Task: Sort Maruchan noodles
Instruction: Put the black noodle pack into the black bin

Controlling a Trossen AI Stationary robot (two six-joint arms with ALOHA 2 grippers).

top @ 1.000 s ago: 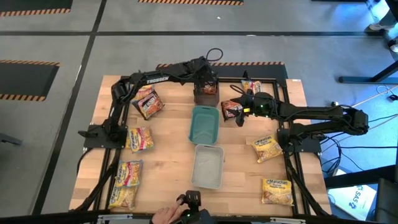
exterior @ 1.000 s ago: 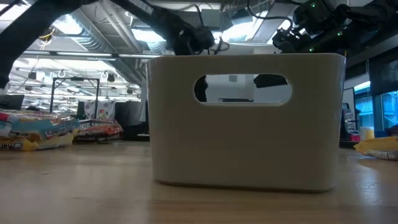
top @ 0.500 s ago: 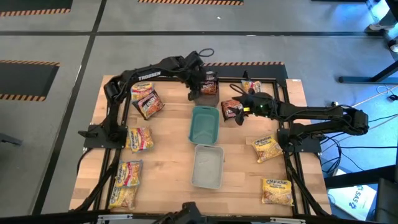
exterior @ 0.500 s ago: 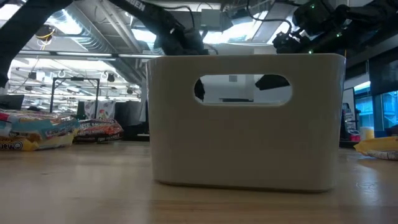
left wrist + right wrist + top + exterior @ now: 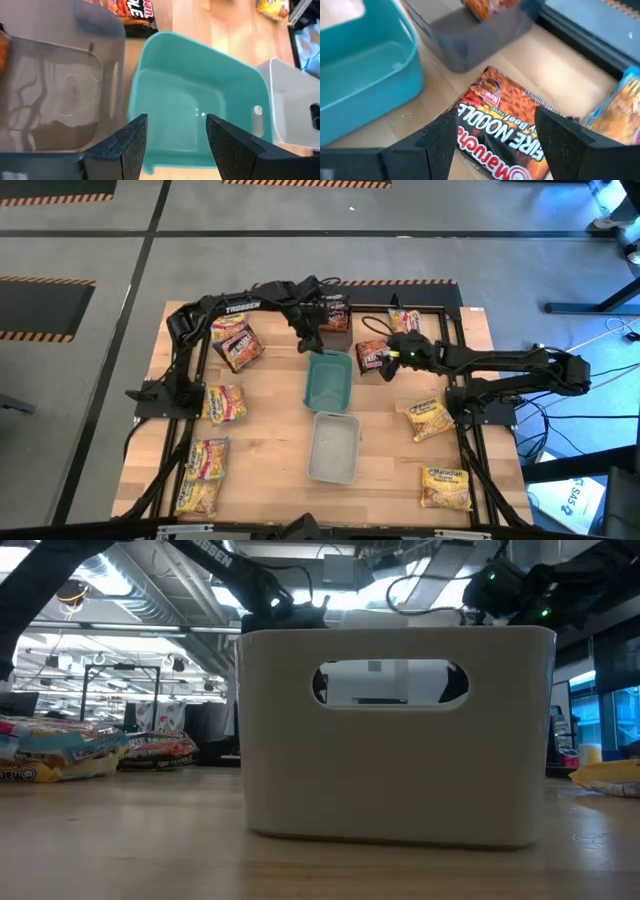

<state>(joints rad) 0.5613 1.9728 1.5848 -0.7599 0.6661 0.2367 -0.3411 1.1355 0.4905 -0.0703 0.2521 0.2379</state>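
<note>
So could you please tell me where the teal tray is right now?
In the high view the teal tray sits mid-table, between the dark grey tray behind it and the white tray in front.

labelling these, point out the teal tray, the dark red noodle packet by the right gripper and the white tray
teal tray [image 5: 328, 381]: high view, bare floor
dark red noodle packet [image 5: 506, 131]: right wrist view, printed face
white tray [image 5: 334, 448]: high view, bare floor

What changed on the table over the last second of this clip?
The left gripper drew back from over the dark grey tray, where a dark red packet now lies, and hangs open at the far end of the teal tray. The right gripper shifted slightly, open over the Fire Noodle packet on the wood. A hand at the near edge is gone. Other packets and trays stayed put.
</note>
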